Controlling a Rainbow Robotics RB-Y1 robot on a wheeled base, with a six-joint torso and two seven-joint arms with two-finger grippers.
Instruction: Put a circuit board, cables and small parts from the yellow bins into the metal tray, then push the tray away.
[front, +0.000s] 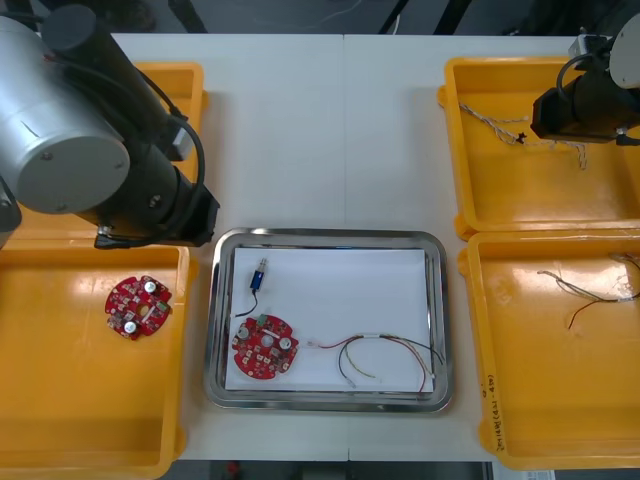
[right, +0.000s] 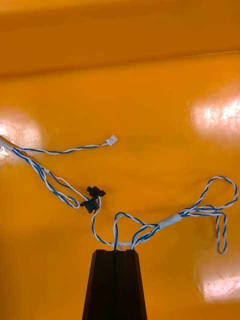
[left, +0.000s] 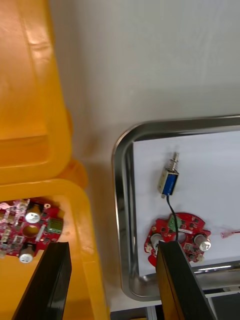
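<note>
The light table (front: 300, 130) carries yellow bins at both sides, and the tray (front: 222, 330), white inside, sits between them. Over the far right bin (front: 520, 190) hangs the right gripper (right: 116, 252), its fingers pressed together on a loop of the blue and white cable (right: 50, 182) (the strands run straight into the seam at the tips). The rest of that cable sprawls on the bin's floor. The left gripper (left: 112, 247) hovers spread wide and holding nothing, one finger over the near left bin (front: 60, 400), the other over the tray's left side. In the tray a circuit board (front: 265, 347) lies at the near left corner, with a red and yellow cable (front: 385, 358) just beside it to the right. A second board (front: 137, 306) lies in the near left bin. Smallest of all, a small metal part (front: 258, 276) rests in the tray beyond the board, a black cable (front: 246, 300) trailing from it toward the board.
</note>
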